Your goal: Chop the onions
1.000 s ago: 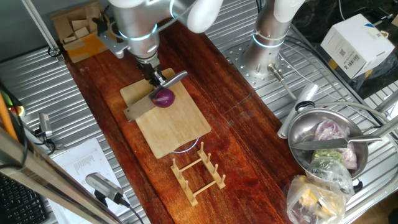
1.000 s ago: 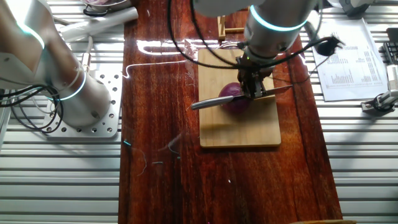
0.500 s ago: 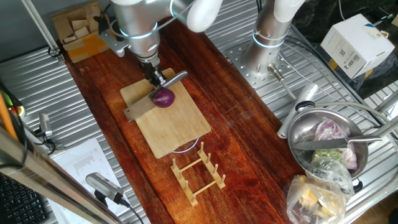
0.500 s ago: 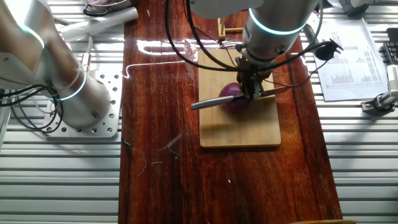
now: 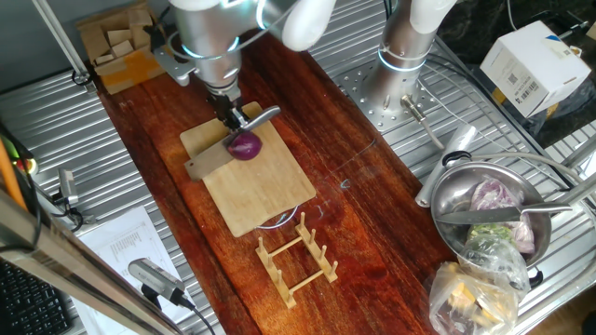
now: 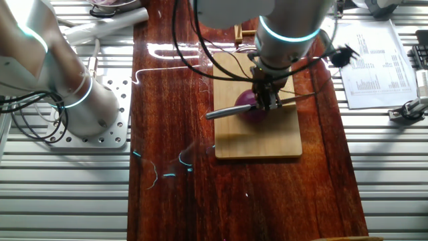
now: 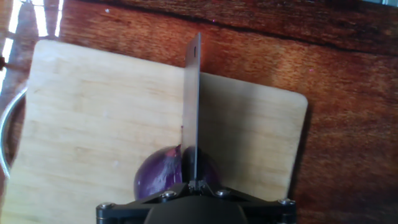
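Hand view looks straight down the spine of the flat steel knife, its blade set edge-down into the small round red onion on the pale bamboo cutting board. From one fixed view, the board lies toward the far end of the dark wooden counter, the onion near the board's far edge, and the hand is pinching the knife at the handle end, blade reaching left. A slotted wooden rack stands by the board's near corner. Likely risk: the round onion could roll or squirt sideways under the blade, since nothing steadies it, or the knife could twist in the grip.
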Controlling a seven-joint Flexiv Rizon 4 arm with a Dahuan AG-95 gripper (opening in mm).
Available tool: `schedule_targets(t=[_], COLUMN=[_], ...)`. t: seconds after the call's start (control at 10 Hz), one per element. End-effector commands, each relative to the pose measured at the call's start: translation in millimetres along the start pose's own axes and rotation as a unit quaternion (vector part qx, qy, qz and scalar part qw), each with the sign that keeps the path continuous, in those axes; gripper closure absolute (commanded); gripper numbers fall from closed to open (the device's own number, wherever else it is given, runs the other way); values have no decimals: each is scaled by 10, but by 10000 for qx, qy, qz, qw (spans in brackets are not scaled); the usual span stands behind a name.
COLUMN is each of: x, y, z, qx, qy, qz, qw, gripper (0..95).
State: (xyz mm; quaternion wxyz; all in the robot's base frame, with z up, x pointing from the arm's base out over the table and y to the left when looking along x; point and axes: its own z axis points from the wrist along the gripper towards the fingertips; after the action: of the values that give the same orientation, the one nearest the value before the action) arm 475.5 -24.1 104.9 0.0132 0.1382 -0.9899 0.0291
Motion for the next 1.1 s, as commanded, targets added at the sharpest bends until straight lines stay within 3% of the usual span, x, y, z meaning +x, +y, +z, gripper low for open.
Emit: schedule_targets(t=[0.1,0.6,1.1], x=[-29,-42,-101], y=[-28,-31,-103], z=[-143,-153,-47], qx=[-105,-129,-86], qy=[138,140,114], qz=[-49,-21,-27], qw=[9998,9998,9999], gripper=[950,950,950])
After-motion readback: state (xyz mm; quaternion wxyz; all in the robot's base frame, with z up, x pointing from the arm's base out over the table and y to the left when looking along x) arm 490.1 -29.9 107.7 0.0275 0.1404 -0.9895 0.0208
